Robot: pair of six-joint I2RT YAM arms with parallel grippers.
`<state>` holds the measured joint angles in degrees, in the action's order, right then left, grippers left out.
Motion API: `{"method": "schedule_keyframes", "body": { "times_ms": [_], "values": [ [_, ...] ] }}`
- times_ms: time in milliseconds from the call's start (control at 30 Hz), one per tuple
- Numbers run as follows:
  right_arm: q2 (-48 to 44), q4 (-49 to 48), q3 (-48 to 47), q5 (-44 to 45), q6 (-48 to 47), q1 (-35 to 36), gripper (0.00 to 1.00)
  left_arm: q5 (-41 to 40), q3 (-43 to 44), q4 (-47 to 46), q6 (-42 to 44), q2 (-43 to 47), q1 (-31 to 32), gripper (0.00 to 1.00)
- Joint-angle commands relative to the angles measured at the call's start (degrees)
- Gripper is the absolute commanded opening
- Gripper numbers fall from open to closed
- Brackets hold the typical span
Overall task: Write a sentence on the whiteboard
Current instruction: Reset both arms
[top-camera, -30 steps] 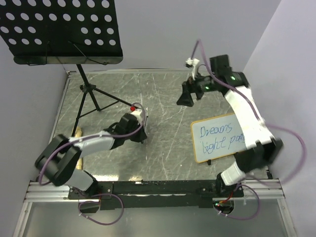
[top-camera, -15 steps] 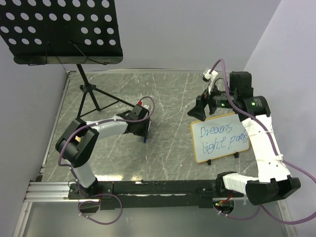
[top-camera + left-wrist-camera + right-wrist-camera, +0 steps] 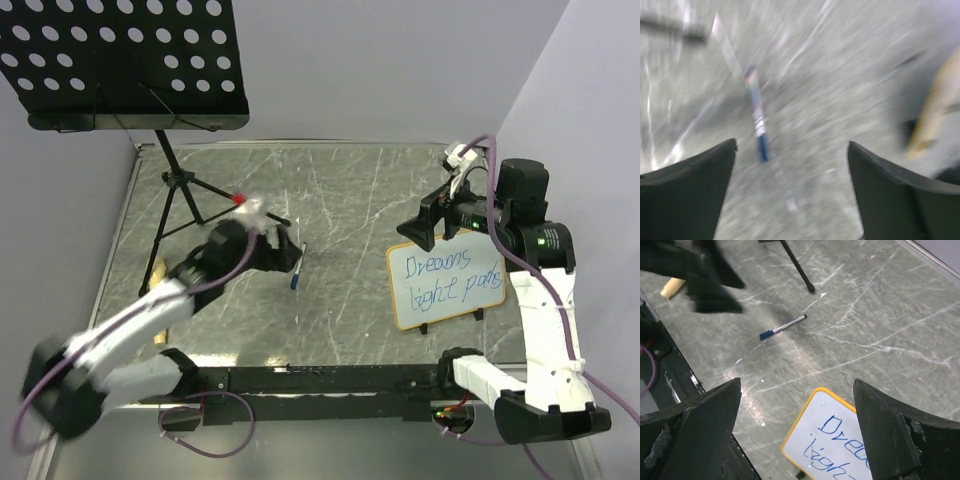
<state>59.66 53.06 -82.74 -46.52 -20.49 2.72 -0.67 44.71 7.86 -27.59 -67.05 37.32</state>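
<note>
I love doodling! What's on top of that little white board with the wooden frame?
On the tan-framed whiteboard lie blue handwritten marker words in two lines; the first looks like "Dreams". The white right arm covers its right edge.

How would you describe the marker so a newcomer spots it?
Start at the grey scratched table, then go left from the whiteboard toward the centre. The marker lies flat there, a thin white stick with a blue end, the only loose pen.
</note>
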Motion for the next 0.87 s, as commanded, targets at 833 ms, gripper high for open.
{"method": "schedule_keyframes", "body": {
  "times_ms": [833],
  "values": [
    [-19.0,-15.7,10.4,29.6,23.9,-5.0,1.0,5.2,2.5,5.2,-9.0,30.9,-2.9,0.97]
  ]
}}
